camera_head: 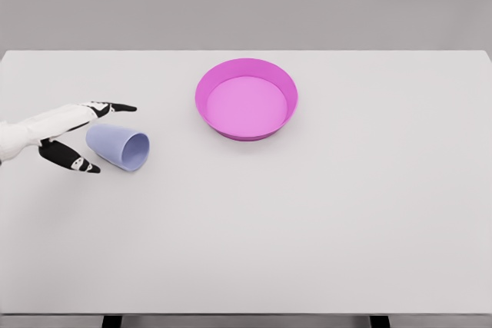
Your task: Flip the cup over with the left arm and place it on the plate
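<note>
A pale blue cup [120, 147] lies on its side on the white table, its mouth facing right and toward me. My left hand [96, 136] reaches in from the left edge with fingers spread, one set above the cup's closed end and the thumb below it, around the base but not closed on it. A magenta plate [246, 98] with a raised rim sits right of the cup, toward the table's back. The right arm is out of view.
The white table [323, 220] spans the whole view, its front edge near the bottom of the picture and its back edge just behind the plate.
</note>
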`<state>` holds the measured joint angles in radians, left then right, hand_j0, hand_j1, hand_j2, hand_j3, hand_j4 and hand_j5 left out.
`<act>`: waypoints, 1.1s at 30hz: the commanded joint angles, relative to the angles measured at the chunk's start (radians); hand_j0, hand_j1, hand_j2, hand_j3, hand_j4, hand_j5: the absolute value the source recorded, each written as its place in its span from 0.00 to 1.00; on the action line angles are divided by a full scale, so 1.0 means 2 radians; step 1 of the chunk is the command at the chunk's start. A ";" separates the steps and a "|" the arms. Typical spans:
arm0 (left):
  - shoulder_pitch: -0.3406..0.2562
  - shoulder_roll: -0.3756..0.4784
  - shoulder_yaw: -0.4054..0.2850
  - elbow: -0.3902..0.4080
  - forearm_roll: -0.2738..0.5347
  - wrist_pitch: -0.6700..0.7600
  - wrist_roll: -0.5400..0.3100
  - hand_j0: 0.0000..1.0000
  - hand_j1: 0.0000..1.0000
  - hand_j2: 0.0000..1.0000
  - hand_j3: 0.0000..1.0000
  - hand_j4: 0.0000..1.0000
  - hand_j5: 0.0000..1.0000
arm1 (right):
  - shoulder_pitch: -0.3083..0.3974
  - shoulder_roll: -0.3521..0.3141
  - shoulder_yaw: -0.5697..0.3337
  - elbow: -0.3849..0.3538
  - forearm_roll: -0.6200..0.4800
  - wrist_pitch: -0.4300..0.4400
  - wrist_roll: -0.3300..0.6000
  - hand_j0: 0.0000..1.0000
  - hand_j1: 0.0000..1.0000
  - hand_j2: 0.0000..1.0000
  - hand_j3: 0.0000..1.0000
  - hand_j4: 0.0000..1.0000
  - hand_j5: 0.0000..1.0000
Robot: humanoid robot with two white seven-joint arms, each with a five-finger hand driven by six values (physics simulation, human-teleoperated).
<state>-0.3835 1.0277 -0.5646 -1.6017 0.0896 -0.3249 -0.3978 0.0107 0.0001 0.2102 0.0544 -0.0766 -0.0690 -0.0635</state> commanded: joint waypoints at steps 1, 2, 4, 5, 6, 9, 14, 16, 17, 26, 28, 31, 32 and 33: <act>0.001 0.003 0.000 -0.005 0.005 0.000 0.000 1.00 1.00 1.00 1.00 1.00 1.00 | 0.000 0.000 0.000 0.000 0.000 -0.001 0.000 1.00 1.00 1.00 1.00 1.00 1.00; 0.001 0.002 -0.001 -0.008 0.006 0.000 0.000 1.00 1.00 1.00 1.00 1.00 1.00 | -0.001 0.000 0.000 0.000 0.000 0.000 0.000 1.00 1.00 1.00 1.00 1.00 1.00; 0.002 0.004 -0.001 -0.014 0.007 0.000 0.000 1.00 1.00 1.00 1.00 1.00 1.00 | -0.001 0.000 0.000 0.000 0.000 0.000 0.000 1.00 1.00 1.00 1.00 1.00 1.00; 0.002 0.004 -0.001 -0.021 0.008 0.000 0.000 1.00 1.00 1.00 1.00 1.00 1.00 | 0.000 0.000 0.000 0.000 -0.001 0.000 0.000 1.00 1.00 1.00 1.00 1.00 1.00; 0.003 0.004 -0.002 -0.027 0.010 0.000 0.000 1.00 1.00 1.00 1.00 1.00 1.00 | 0.000 0.000 0.000 0.000 -0.001 0.000 0.000 1.00 1.00 1.00 1.00 1.00 1.00; -0.066 0.023 -0.095 -0.018 0.022 0.000 0.000 1.00 1.00 1.00 1.00 1.00 1.00 | 0.000 0.000 0.000 0.000 -0.001 0.000 0.000 1.00 1.00 1.00 1.00 1.00 1.00; -0.120 0.061 -0.173 -0.004 0.023 0.000 0.000 1.00 1.00 1.00 1.00 1.00 1.00 | 0.000 0.000 0.000 0.000 0.000 0.000 0.000 1.00 1.00 1.00 1.00 1.00 1.00; -0.121 0.070 -0.173 -0.006 0.031 0.000 0.000 1.00 1.00 1.00 1.00 1.00 1.00 | 0.000 0.000 0.000 0.000 -0.001 0.000 0.000 1.00 1.00 1.00 1.00 1.00 1.00; -0.123 0.068 -0.170 -0.008 0.031 0.000 0.000 1.00 1.00 1.00 1.00 1.00 1.00 | -0.001 0.000 0.000 0.000 0.000 0.000 0.000 1.00 1.00 1.00 1.00 1.00 1.00; -0.110 0.063 -0.132 -0.032 0.030 -0.001 0.000 1.00 1.00 1.00 1.00 1.00 1.00 | -0.001 0.000 0.000 0.000 0.000 0.000 0.000 1.00 1.00 1.00 1.00 1.00 1.00; -0.112 0.068 -0.126 -0.028 0.031 0.000 0.000 1.00 1.00 1.00 1.00 1.00 1.00 | -0.001 0.000 0.000 0.000 -0.001 0.000 0.000 1.00 1.00 1.00 1.00 1.00 1.00; -0.114 0.052 -0.130 -0.011 0.027 -0.001 0.000 1.00 1.00 1.00 1.00 1.00 1.00 | -0.001 0.000 0.000 0.000 0.000 0.000 0.000 1.00 1.00 1.00 1.00 1.00 1.00; -0.114 0.044 -0.130 0.007 0.027 -0.002 0.000 1.00 1.00 1.00 1.00 1.00 1.00 | 0.000 0.000 0.000 0.000 0.000 0.000 0.000 1.00 1.00 1.00 1.00 1.00 1.00; -0.116 0.035 -0.130 0.021 0.026 0.000 0.003 1.00 1.00 1.00 1.00 1.00 1.00 | 0.000 0.000 0.000 0.000 0.000 0.000 0.000 1.00 1.00 1.00 1.00 1.00 1.00</act>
<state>-0.6120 1.1215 -0.8259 -1.6041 0.1404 -0.3273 -0.3956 0.0107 0.0002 0.2101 0.0551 -0.0769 -0.0690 -0.0632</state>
